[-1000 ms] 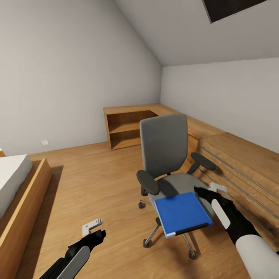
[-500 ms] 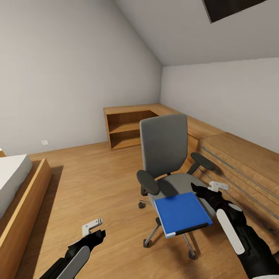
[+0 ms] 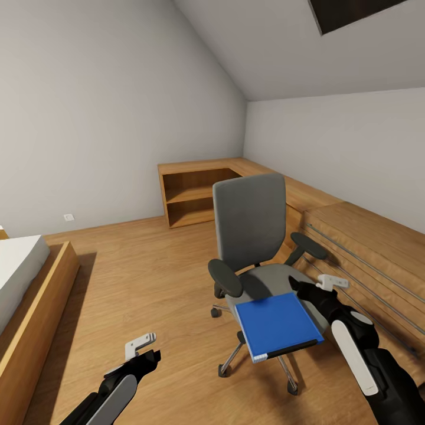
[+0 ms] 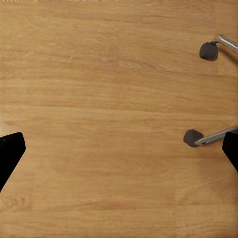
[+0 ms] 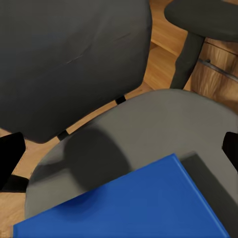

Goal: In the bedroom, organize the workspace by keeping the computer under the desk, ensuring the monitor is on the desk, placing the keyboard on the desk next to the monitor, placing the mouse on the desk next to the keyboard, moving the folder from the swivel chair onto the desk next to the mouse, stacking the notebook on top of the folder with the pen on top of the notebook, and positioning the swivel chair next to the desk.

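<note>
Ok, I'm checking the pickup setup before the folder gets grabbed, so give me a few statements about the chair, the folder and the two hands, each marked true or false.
1. The folder lies on the seat of the swivel chair, overhanging its front edge. True.
2. The right hand is shut on the folder. False: it hovers open beside the folder's far right corner, not gripping it.
3. The left hand hangs over bare wooden floor, beside the chair's wheeled base. True.
4. The folder is red. False: it is bright blue.
5. The chair's back faces the robot. False: the seat and the front of the backrest face it.
</note>
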